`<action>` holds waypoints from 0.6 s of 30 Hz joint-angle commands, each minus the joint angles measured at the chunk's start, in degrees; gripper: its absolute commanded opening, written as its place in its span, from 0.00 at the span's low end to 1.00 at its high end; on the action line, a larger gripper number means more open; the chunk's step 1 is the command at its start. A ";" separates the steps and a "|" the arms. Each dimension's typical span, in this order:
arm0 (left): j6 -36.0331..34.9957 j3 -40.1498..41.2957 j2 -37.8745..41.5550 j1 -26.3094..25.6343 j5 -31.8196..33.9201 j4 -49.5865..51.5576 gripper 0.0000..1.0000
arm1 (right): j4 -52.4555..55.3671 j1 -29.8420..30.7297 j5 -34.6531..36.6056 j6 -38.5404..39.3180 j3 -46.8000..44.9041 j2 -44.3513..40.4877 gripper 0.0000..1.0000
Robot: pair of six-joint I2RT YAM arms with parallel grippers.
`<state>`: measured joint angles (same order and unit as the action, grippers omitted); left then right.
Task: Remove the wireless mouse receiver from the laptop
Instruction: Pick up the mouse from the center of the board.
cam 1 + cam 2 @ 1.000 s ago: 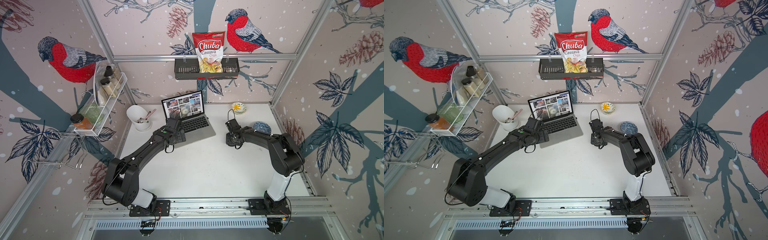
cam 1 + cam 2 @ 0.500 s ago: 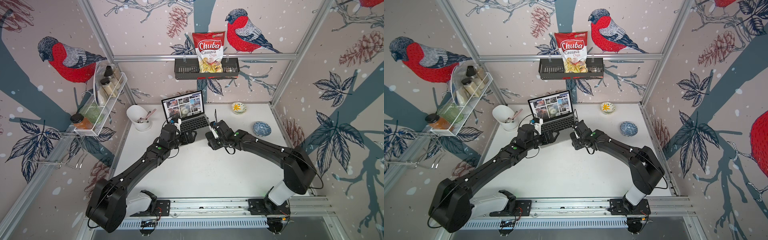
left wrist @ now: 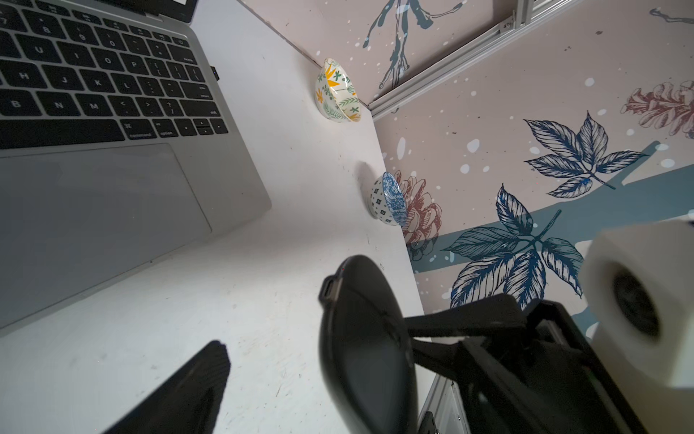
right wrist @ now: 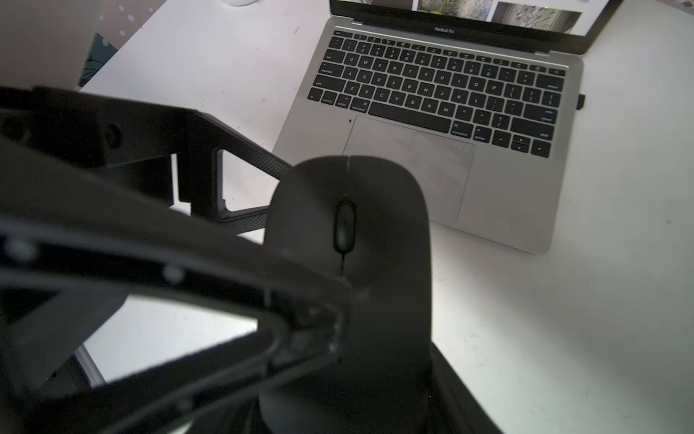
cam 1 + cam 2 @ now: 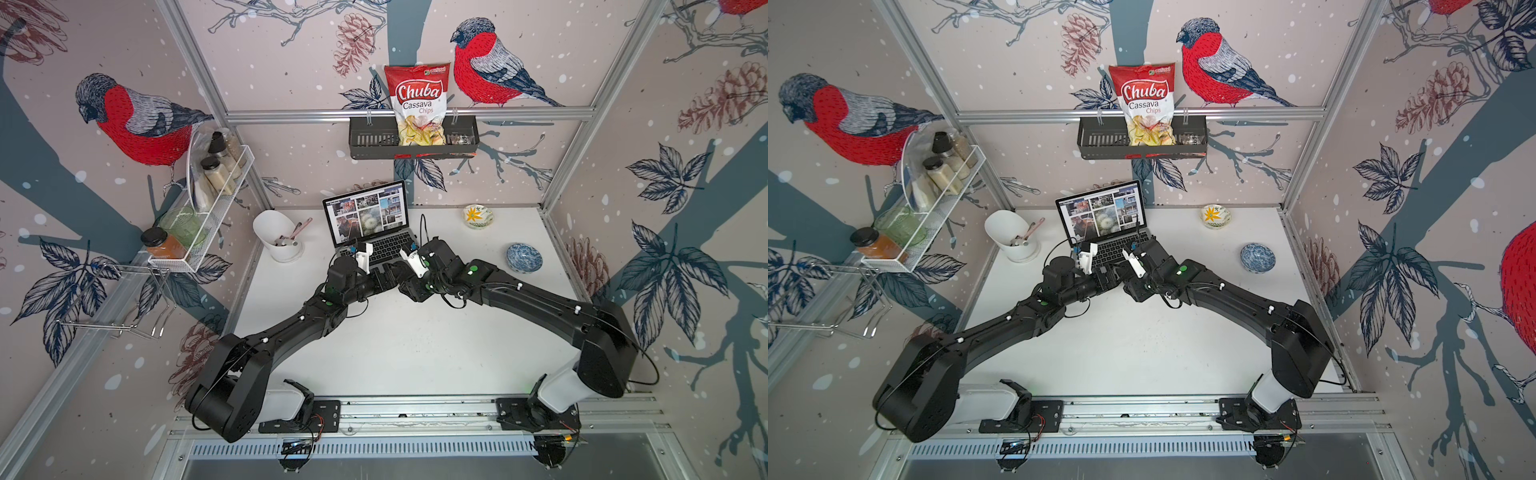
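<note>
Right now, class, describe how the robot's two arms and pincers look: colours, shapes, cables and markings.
The left arm and right arm are chunky matte-black segments on white base joints, marked with small green dots and white studs; thin black cables loop at the joints. Each wrist carries a white camera block. Pincer fingers are black and finely textured.

You had legible text on two items. The chips bag (image 5: 417,109) (image 5: 1144,106) read "Chuba Cassava Chips" in both top views. The laptop (image 4: 443,112) carried "MacBook Pro" on its dark bezel (image 4: 447,30) in the right wrist view. Its black keys (image 3: 97,80) bore white letter and symbol legends; in the left wrist view you could read "command" and "option" on the bottom row.
</note>
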<state>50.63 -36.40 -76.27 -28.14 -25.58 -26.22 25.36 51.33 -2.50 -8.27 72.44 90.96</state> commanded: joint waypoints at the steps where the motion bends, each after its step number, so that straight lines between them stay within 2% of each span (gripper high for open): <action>1: 1.52 0.19 -0.34 -0.72 -1.52 -5.15 0.96 | -0.84 0.43 0.23 1.15 1.06 0.49 0.19; 6: 3.30 2.08 -1.92 -1.39 -2.37 -8.75 0.84 | -0.81 0.97 0.73 1.43 2.34 0.54 0.18; 18: 3.00 2.23 -2.22 -1.41 -2.23 -8.15 0.34 | -0.75 1.66 1.34 1.83 2.20 0.45 0.18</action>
<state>55.37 -33.80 -78.74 -29.39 -28.18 -35.66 27.44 52.60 -1.83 -7.05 74.43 91.50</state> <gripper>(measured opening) 0.365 0.547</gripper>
